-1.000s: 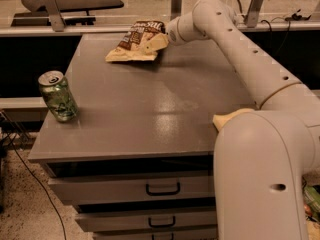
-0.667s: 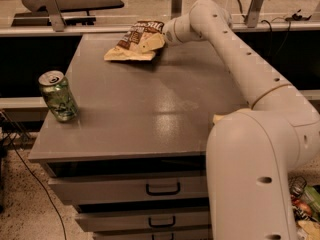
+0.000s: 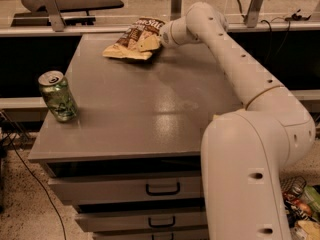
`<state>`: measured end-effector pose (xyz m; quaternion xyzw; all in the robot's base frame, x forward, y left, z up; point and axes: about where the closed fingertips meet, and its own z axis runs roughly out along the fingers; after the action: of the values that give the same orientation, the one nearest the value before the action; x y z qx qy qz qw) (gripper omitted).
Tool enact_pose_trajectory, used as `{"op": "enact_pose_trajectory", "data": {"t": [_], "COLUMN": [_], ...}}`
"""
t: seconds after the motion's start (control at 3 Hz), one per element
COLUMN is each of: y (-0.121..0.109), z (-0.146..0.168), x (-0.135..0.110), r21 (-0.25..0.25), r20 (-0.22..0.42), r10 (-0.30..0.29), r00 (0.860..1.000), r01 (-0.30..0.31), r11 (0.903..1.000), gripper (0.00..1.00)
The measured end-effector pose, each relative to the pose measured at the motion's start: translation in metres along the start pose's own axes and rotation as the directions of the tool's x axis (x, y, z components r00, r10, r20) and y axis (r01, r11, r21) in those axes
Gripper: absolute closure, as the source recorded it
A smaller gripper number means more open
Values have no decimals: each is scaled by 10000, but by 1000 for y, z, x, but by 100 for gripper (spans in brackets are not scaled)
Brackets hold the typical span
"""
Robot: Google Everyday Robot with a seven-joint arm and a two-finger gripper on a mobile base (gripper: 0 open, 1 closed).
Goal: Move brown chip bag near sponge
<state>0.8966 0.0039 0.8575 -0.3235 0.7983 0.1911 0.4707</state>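
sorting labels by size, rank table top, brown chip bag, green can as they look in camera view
table top
brown chip bag, far edge, at the gripper
green can, nearer the camera, so bag versus can is unsure

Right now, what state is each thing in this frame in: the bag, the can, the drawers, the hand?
brown chip bag: crumpled, lying at the far end of the table.
hand: at the bag's right end, arm stretched across the table.
green can: upright, near the table's left edge.
drawers: shut.
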Motion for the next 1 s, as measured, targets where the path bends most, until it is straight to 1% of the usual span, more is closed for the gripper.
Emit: {"op": "enact_pose_trajectory", "data": {"t": [0.33, 0.67, 1.0], "y": [-1, 0, 8], "z": [-5, -24, -52], "x": [0, -10, -20], "r21": [197, 578, 942], "r20": [-23, 103, 313], "r10": [-7, -404, -832], "r00": [10000, 9991, 9960], "r01": [8, 397, 800], "r11": [9998, 9975, 9923], "gripper": [64, 86, 100]}}
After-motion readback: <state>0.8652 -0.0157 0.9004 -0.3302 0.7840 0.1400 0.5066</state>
